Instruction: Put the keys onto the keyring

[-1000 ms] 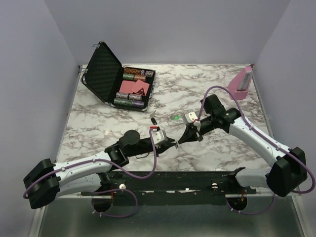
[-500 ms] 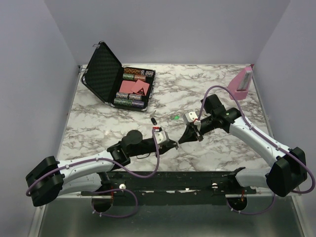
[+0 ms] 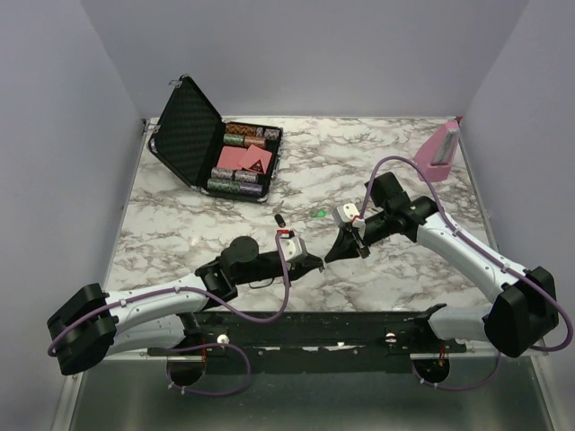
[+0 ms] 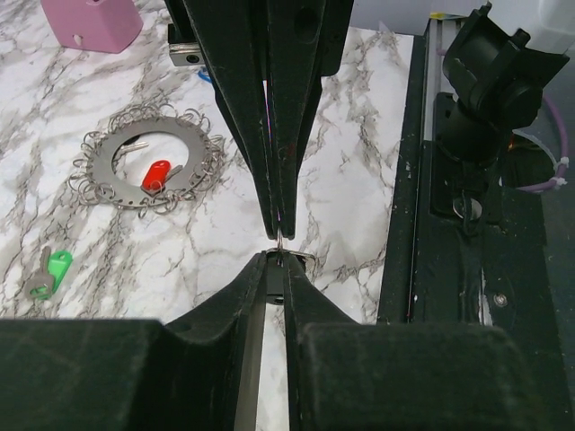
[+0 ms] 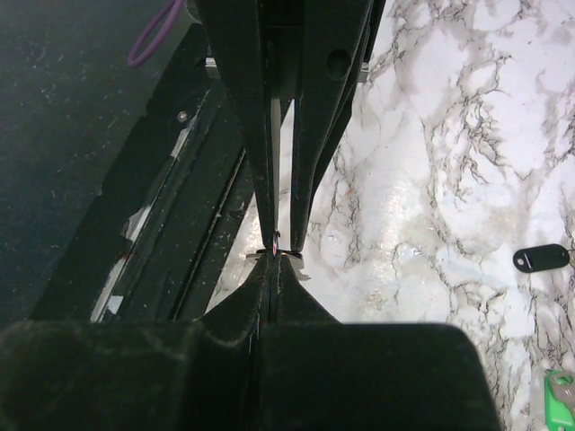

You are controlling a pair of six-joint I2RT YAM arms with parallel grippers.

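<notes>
Basically: end effectors tip to tip, keyring lying loose

Left end effector [image 4: 275,262] and right end effector [image 5: 272,260] meet nose to nose in the air over the near middle of the marble bench [image 3: 395,153]. Both are clenched to a thin slit. A small metal piece [image 4: 301,260] sits right where the tips touch; I cannot tell which one grips it or what it is. The keyring [image 4: 99,157] lies flat on the bench as a lacy circle, with the red key [image 4: 155,175] inside it, well apart from both tips. The green key [image 4: 49,272] lies loose just beside the ring, and the black key [image 5: 541,259] lies near it. The pink stand [image 4: 90,20] is beyond the ring. An open chip case [image 3: 220,148] sits at the far left.
</notes>
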